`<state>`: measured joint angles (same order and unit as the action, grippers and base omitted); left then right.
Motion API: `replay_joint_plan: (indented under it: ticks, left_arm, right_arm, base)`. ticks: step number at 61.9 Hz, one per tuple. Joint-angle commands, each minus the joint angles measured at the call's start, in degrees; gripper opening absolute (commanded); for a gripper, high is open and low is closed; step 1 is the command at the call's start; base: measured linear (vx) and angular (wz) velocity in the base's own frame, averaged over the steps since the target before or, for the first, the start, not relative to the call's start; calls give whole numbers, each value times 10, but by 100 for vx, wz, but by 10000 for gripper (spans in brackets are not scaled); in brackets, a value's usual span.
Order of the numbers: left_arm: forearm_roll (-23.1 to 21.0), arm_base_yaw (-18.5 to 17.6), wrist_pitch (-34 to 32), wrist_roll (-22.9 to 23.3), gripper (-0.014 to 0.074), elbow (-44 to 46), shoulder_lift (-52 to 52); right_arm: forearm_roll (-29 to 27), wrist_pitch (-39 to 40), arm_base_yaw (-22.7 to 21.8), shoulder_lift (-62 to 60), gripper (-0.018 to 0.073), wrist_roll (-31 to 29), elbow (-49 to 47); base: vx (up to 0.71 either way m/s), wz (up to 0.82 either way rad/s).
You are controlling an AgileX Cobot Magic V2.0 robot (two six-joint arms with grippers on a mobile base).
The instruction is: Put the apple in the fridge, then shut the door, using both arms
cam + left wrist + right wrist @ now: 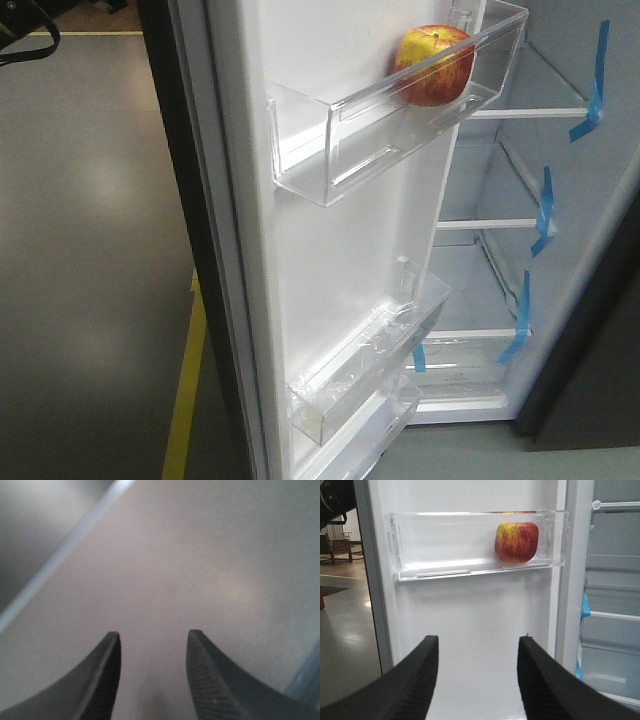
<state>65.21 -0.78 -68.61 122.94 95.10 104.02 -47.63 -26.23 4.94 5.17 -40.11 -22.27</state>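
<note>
The red and yellow apple (436, 66) (516, 542) lies at the right end of the top clear bin (390, 120) (445, 550) on the inside of the open door (330, 260) (470, 630). The fridge (520, 250) stands open to the right, showing white shelves and blue tape. My right gripper (478, 647) is open and empty, facing the door's white inner face below the bin and well apart from the apple. My left gripper (153, 642) is open and empty, close in front of a blurred grey surface (200, 565). Neither gripper shows in the front view.
Two lower clear door bins (370, 370) sit below. Blue tape strips (592, 90) mark the fridge shelf ends. Grey floor with a yellow line (185, 390) lies left of the door. Furniture (335, 545) stands far off at the left.
</note>
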Motion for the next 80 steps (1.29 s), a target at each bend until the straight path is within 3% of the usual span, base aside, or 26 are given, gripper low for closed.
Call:
replay_joint_plan:
  ticks: [1,11,20,32,48,65,80]
  left_arm:
    - [-23,-30,-107,4,315,17,-28]
    - [44,-105,-107,4,314,17,-37]
    - [51,-121,-107,4,314,17,-46]
    - [51,-88,-93,4,313,18,-61]
    - [51,-26,-78,4,307,18,-64]
    - [51,10,-74,4,286,18,-64]
    - [52,10,-64,4,286,18,-64]
  right_arm:
    - [-13,34,-3,8,419,-5,-14]
    - [-13,34,-3,8,414,-5,-14]
    - [-13,38,-3,8,414,-5,-14]
    - [-13,32,-3,8,407,-2,-14]
    - [-13,54,-3,15,320,-2,-14]
    - [-6,151,-3,145,318,-44,-39]
    - [-6,322,-3,317,350,-90,-112]
  base:
    - [0,0]
    - [0,0]
    - [0,0]
    - [0,0]
    - [0,0]
    - [0,0]
    - [0,0]
